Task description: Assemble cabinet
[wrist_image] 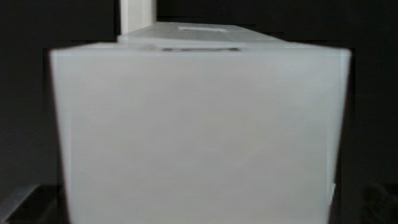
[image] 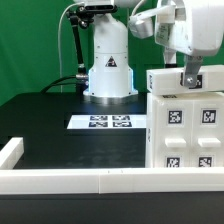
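1. On the black table (image: 55, 140), at about three o'clock in the exterior view, the cabinet (image: 185, 125) is standing upright. It is a large white box, and its facing side is carrying rows of black-and-white square tags.
2. At one o'clock, the white arm (image: 185, 35) is reaching down from above. The gripper (image: 190, 80) is sitting at the cabinet's top edge.
3. The fingers are showing as a small grey metal bracket against the white top. They are spread wide open.
4. At twelve o'clock, beyond the table's middle, the robot's white base (image: 108, 65) is standing, showing a dark triangular mark.
5. Near the centre, the marker board (image: 108, 122) is lying flat, close to the cabinet on its nine o'clock side.
6. A low white rail (image: 70, 180) is running along the table's near edge at six o'clock and turning a corner at eight o'clock.
7. Seen through the wrist view, a plain, blurred white face of the cabinet (wrist_image: 196, 140) is filling most of the picture, with darkness around it.
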Available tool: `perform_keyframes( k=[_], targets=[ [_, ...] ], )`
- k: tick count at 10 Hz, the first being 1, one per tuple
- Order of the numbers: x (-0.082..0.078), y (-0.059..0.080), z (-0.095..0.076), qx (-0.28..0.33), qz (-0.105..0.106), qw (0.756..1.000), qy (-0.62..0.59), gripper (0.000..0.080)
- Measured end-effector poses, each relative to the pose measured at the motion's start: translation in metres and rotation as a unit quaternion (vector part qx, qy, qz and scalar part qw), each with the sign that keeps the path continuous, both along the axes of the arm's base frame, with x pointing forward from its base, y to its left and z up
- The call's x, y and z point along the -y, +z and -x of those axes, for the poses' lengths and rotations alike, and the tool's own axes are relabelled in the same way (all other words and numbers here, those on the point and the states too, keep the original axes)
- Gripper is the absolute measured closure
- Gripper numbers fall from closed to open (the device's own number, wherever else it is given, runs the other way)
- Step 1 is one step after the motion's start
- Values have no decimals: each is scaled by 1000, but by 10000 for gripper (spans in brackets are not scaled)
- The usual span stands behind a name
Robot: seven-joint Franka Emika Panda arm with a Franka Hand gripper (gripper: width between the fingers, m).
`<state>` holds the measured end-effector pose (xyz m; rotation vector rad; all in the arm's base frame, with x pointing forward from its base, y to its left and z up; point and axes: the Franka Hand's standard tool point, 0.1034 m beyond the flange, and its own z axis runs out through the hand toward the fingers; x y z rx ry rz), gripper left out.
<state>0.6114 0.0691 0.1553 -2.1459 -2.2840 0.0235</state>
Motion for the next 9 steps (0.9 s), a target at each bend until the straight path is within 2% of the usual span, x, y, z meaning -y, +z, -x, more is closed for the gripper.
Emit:
perform_keyframes(
  k=[4, 5, 6, 7, 9],
  targets=[
    [9, -2, 0, -1, 1, 1000, -30, 15],
    [10, -2, 0, -1, 1, 999, -33, 190],
    [11, -2, 0, -1, 1, 999, -41, 190],
    [11, -2, 0, -1, 1, 999, -51, 237],
    [12, -3, 0, -1, 1, 998, -58, 237]
  ],
)
